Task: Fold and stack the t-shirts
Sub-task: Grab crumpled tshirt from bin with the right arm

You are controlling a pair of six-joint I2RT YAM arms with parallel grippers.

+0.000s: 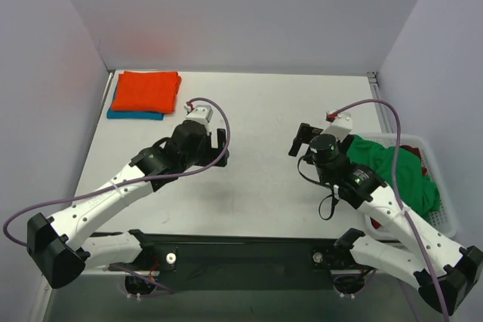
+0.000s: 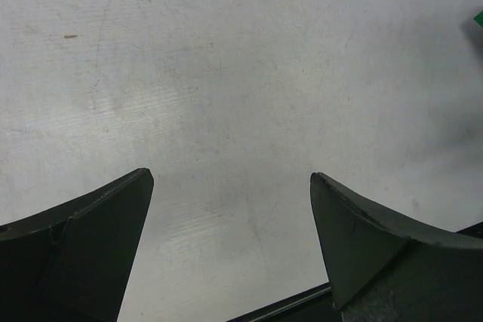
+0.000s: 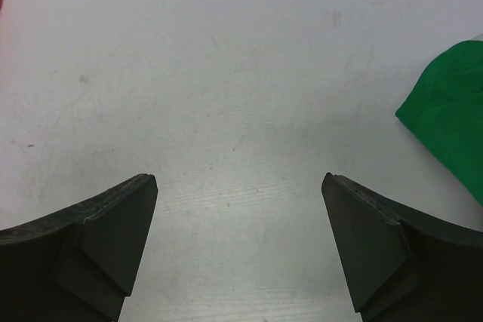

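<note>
Left jaws and right jaws are wide open, holding nothing. The orange t-shirt (image 1: 146,90) lies folded on the teal-blue t-shirt (image 1: 134,115), far left on the bench (image 1: 264,103). Next, I think, the right jaws must grab the green t-shirt (image 1: 413,175) from the white basket (image 1: 447,205).

Far left corner: only a thin near strip of teal-blue t-shirt (image 1: 134,115) showing under the orange t-shirt (image 1: 147,90). By the right edge: green t-shirt (image 1: 407,175) partly blocked by the right arm (image 1: 355,179), cropped in the right wrist view; behind it, a sliver of dark red t-shirt (image 1: 411,147). Green speck (image 2: 478,19), too small to tell.
</note>
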